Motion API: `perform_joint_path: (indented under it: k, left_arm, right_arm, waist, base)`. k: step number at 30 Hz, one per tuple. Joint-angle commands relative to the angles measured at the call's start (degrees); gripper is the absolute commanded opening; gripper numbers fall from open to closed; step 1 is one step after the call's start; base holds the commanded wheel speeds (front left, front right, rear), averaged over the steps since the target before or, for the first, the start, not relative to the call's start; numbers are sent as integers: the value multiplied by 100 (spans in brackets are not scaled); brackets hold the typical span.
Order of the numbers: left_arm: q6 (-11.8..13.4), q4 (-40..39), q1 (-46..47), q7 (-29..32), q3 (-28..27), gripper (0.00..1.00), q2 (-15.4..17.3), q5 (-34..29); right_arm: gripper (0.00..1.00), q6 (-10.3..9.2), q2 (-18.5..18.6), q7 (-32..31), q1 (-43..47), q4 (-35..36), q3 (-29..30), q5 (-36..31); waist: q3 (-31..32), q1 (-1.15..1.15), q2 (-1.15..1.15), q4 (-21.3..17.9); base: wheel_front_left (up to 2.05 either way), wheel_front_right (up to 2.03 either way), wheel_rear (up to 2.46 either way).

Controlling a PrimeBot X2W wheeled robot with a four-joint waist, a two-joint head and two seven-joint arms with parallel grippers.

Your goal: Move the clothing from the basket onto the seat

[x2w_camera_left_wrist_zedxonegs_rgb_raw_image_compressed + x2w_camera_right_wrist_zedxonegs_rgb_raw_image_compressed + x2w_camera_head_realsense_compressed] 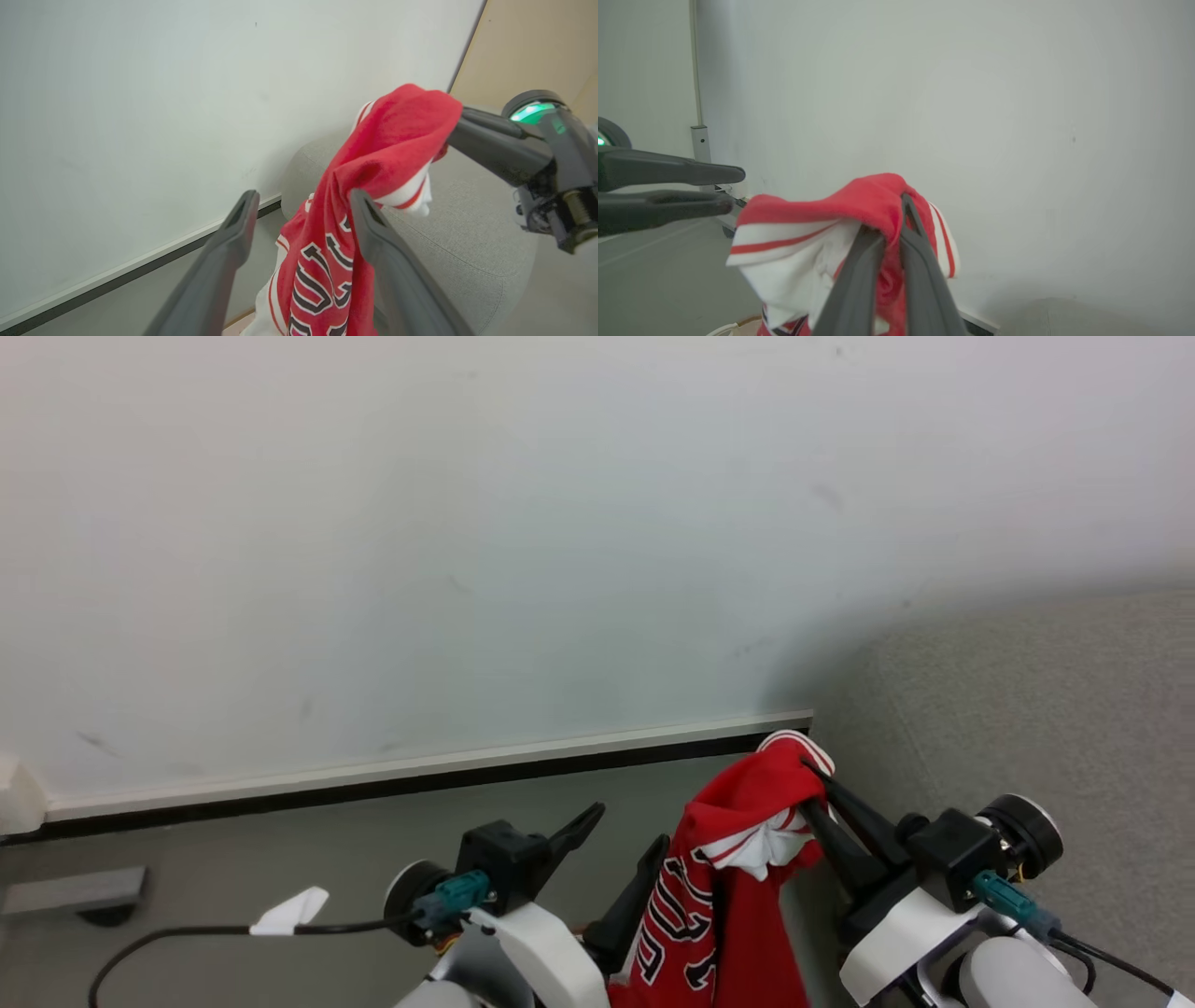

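Nearest, at the bottom centre of the head view, the left gripper stands with its two fingers spread and nothing between them. The cloth hangs just beside its inner finger.

At lower right, the right gripper is pinched closed on a bunched fold of the red clothing. The garment is lifted clear and drapes down from the fingers out of the frame's bottom edge. White striped trim shows at the pinch.

At the bottom edge of the right wrist view, a brown-and-pale sliver may be the rim of the basket; I cannot confirm it.

Behind and to the right lies the grey seat. The garment hangs beside its near edge, not on it.

Farthest are the floor, a dark skirting strip and the pale wall.

Progress, as judged: one garment is out and in transit. The carry over the seat and the release remain. How much is left in the basket cannot be told.

Writing: large black letters outlined in white run down the cloth. One resembles a U, but creases prevent reading a whole word. No brand label can be made out.
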State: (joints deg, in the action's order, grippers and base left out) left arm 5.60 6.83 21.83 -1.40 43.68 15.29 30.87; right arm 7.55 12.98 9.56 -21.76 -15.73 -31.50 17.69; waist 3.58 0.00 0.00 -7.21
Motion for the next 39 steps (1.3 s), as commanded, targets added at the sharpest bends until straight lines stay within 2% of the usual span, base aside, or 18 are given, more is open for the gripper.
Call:
perform_joint_path:
  k: [1, 10, 18, 23, 26, 33, 35, 39]
  left_arm:
    - [-10, 31, -40, -59, 28, 100, -13, 20]
    - [-46, 126, 23, -191, 206, 100, -109, -115]
    - [-39, 176, 99, -222, 255, 100, -139, -138]
    - [-40, 170, 151, -210, 254, 100, -104, -147]
    - [-34, 128, 246, -177, 213, 100, -54, -146]
    - [-121, -272, 1047, 107, -4, 100, 316, -377]
    - [-144, -334, 1172, 156, -30, 100, 379, -408]
    - [-279, -572, 1768, 274, -188, 100, 605, -546]
  right_arm:
    - [0, -12, 66, -31, 85, 99, 73, -3]
    - [0, -12, 240, -230, 183, 580, 474, -88]
    - [0, -12, 335, -378, 339, 927, 813, -153]
    - [0, -12, 284, -421, 386, 1021, 1021, -203]
    - [0, -12, 126, -459, 365, 1082, 1264, -298]
    - [0, -12, -280, -668, -601, 1179, 2259, -501]
    - [0, -12, -273, -739, -830, 1146, 2391, -590]
    - [0, -14, -266, -939, -1928, 1059, 3060, -952]
  waist:
    - [-60, 0, 0, -333]
    - [-151, 0, 0, -1141]
    - [-217, 0, 0, -1468]
    - [-299, 0, 0, -1491]
    - [-450, 0, 0, -1455]
    - [-1697, 0, 0, -1206]
    - [-1885, 0, 0, -1165]
    - [-2676, 0, 0, -975]
  base:
    - [0, 0, 0]
    - [0, 0, 0]
    - [0, 0, 0]
    - [0, 0, 0]
    - [0, 0, 0]
    - [0, 0, 0]
    - [0, 0, 0]
    - [0, 0, 0]
